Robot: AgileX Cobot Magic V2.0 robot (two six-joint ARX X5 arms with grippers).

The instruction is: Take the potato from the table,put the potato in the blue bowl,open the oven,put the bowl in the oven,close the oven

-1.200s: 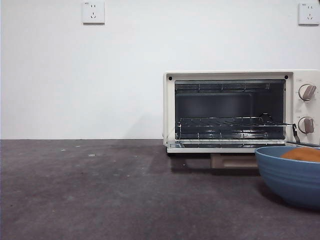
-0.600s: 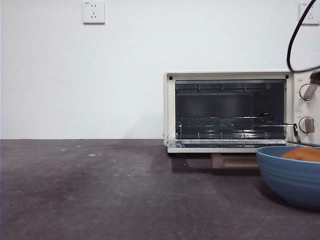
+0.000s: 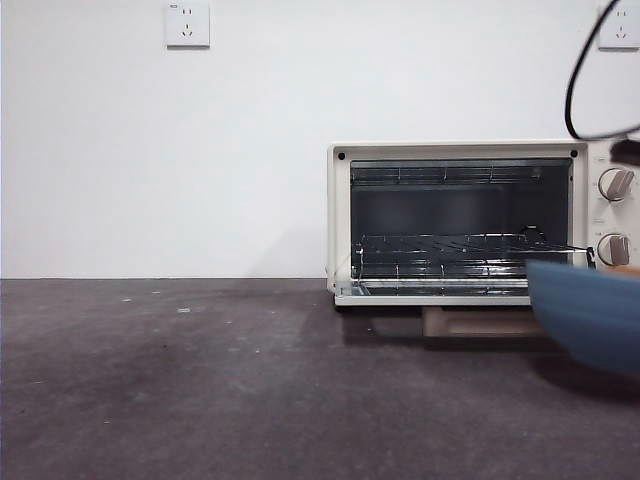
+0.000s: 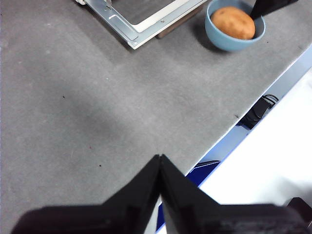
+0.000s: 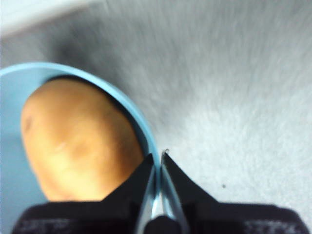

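The left gripper (image 4: 160, 165), clenched on nothing, is waiting far left of the open oven (image 3: 470, 220). In front of the oven's right part, the right gripper (image 5: 158, 161) is pinching the blue bowl (image 3: 590, 310) rim; keeping it level matters. The potato (image 5: 78, 141) is probably lying lengthwise across the bowl.

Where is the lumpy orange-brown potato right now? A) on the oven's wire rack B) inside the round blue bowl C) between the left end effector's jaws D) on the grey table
B: the lumpy orange-brown potato lies inside the round blue bowl, whose rim the right end effector pinches.
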